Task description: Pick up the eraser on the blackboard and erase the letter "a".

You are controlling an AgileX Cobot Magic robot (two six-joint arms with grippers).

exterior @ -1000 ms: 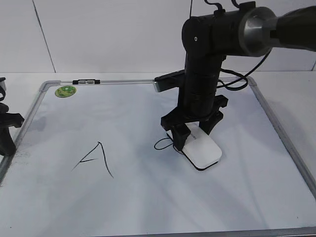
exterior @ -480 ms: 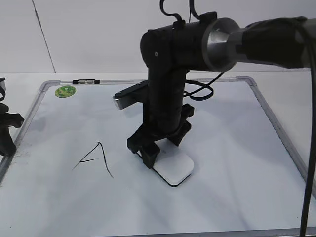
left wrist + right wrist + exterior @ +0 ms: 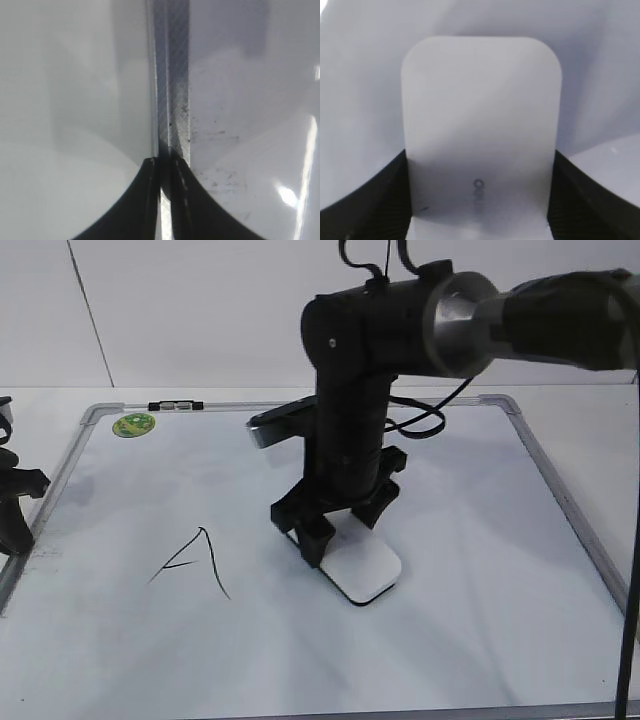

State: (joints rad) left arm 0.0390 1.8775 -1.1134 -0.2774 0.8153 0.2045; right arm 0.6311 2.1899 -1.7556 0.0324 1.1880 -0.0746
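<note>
The white eraser (image 3: pixel 365 570) lies flat on the whiteboard (image 3: pixel 480 540), near its middle. My right gripper (image 3: pixel 335 525) is shut on the eraser's far end and presses it onto the board. In the right wrist view the eraser (image 3: pixel 480 115) fills the space between the two black fingers (image 3: pixel 480 200), with small grey lettering on it. No small letter "a" shows anywhere; the arm and eraser cover part of the board. My left gripper (image 3: pixel 12 510) rests at the board's left edge. In the left wrist view its jaws (image 3: pixel 165 167) are shut and empty over the metal frame (image 3: pixel 172 90).
A larger capital "A" (image 3: pixel 195 560) is drawn left of the eraser. A round green sticker (image 3: pixel 133 424) and a small black-and-clear marker (image 3: pixel 174 406) sit at the board's far left corner. The right arm's cable hangs behind the wrist.
The right gripper slid the eraser left across the board, then a little back right. The small drawn loop seen beside the eraser one second ago no longer shows. The left arm has not moved.
</note>
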